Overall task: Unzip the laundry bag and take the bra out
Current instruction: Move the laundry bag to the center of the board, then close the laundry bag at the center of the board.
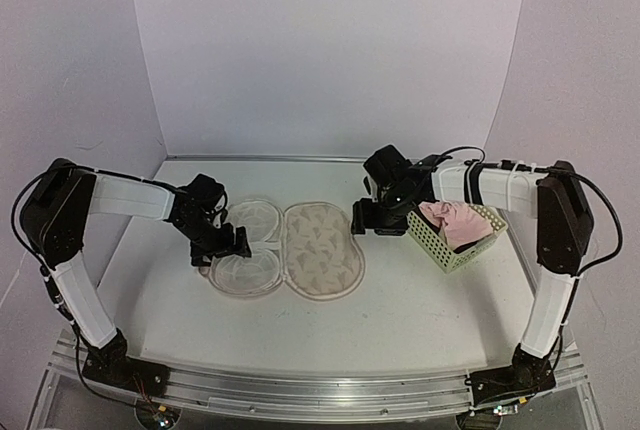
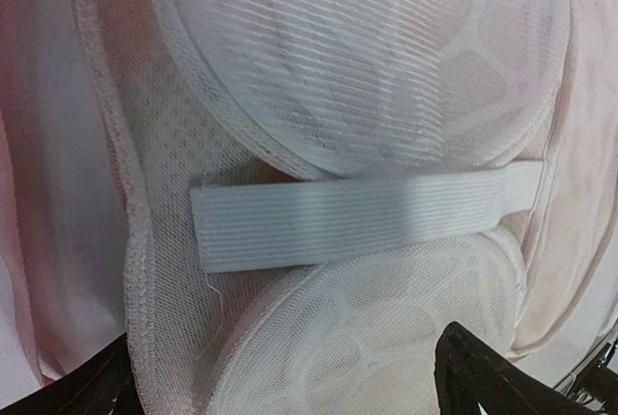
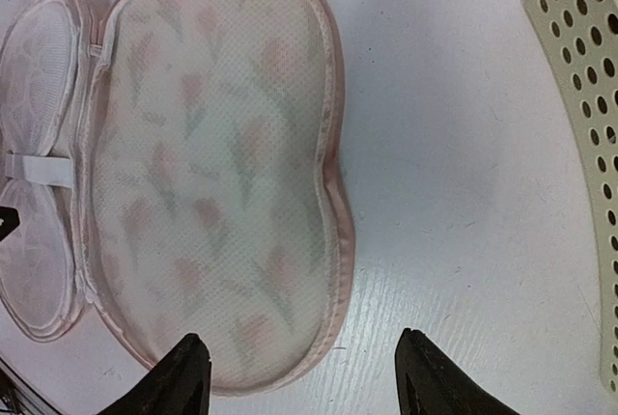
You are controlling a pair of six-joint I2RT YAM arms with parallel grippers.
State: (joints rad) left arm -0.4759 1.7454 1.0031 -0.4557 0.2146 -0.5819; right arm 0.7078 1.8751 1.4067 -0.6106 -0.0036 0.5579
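Note:
The laundry bag (image 1: 322,250) lies unzipped and spread flat on the table, its printed half on the right and its pale half (image 1: 248,250) with two mesh domes on the left. My left gripper (image 1: 225,243) is open over the pale half's left edge. In the left wrist view it (image 2: 290,398) hovers close above a mesh dome (image 2: 386,68) and a white elastic strap (image 2: 357,212). My right gripper (image 1: 365,218) is open and empty by the bag's right edge (image 3: 212,164), its tips (image 3: 309,388) straddling the rim. A pink garment (image 1: 455,222), apparently the bra, lies in the basket.
The pale green perforated plastic basket (image 1: 440,255) stands tilted at the right, just beside my right gripper, and also shows in the right wrist view (image 3: 579,125). White walls close in the back and sides.

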